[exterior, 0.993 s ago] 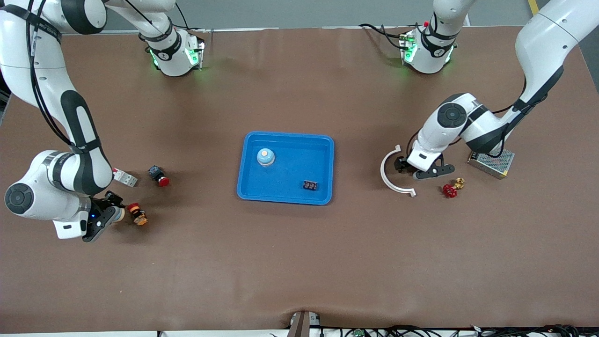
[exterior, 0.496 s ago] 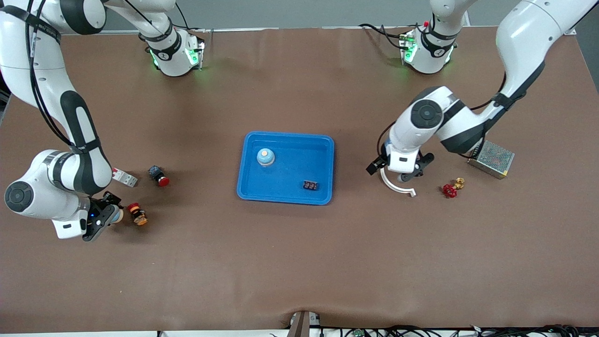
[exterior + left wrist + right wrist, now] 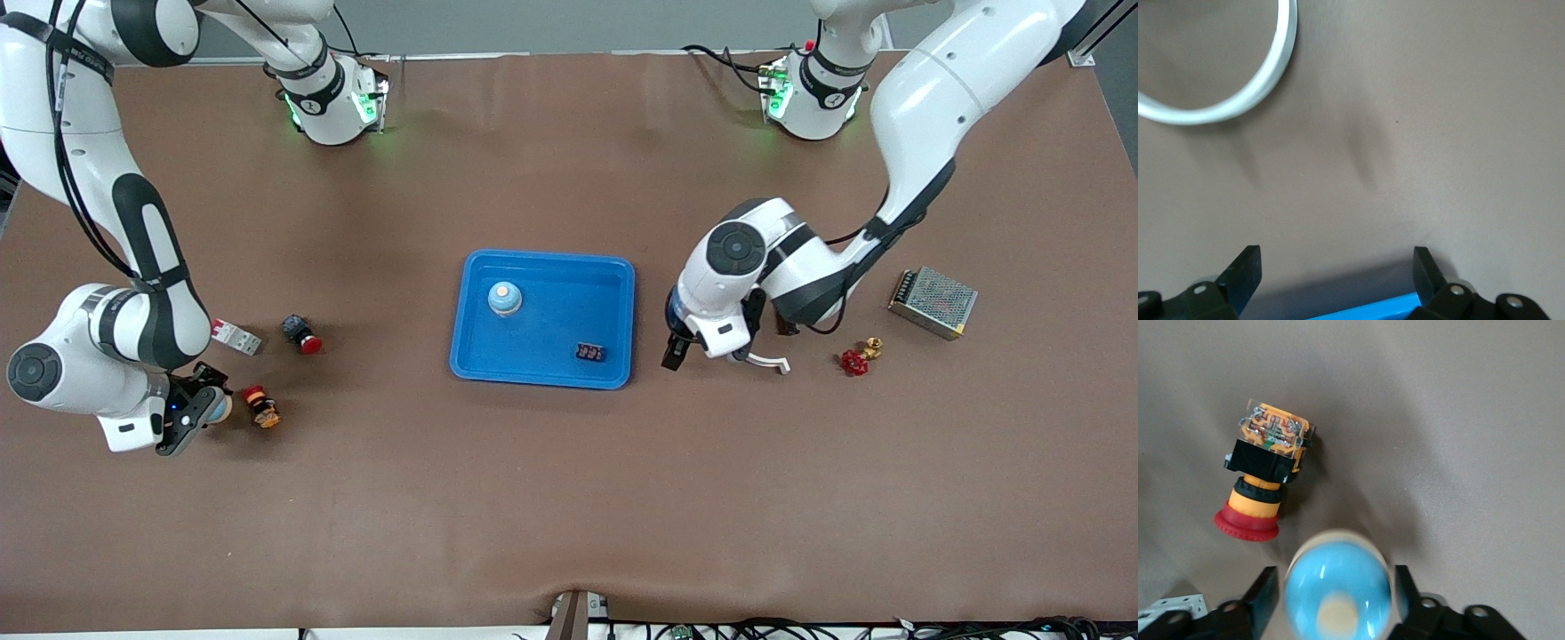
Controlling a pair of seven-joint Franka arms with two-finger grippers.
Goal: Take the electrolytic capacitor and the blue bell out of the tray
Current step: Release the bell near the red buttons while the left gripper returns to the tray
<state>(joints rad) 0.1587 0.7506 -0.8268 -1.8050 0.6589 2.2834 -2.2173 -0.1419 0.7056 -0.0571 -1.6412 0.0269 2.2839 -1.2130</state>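
The right hand [image 3: 206, 411] sits low over the worktop [image 3: 569, 498] at the right arm's end, at about 8 o'clock from the blue tray [image 3: 542, 374] in the front view. A light-blue bell [image 3: 222, 407] with a pale button on top lies inside the hand, seen from above in the right wrist view [image 3: 1338, 590]. The hand is opening to let go of it. Just beside the bell lies a red-and-orange push button [image 3: 260, 406] on its side. A darker red-capped button [image 3: 301, 334] and a small white block [image 3: 236, 336] lie at about 12 o'clock from it. A second bell [image 3: 504, 299] stands in the tray, and a small black part [image 3: 589, 352] lies at 4 o'clock from it. The left hand [image 3: 676, 354] hovers at the tray's 3 o'clock, spread wide and empty, between the tray and a white ring [image 3: 768, 360]. A red valve [image 3: 858, 357] and a metal box [image 3: 932, 301] lie toward the left arm's end.
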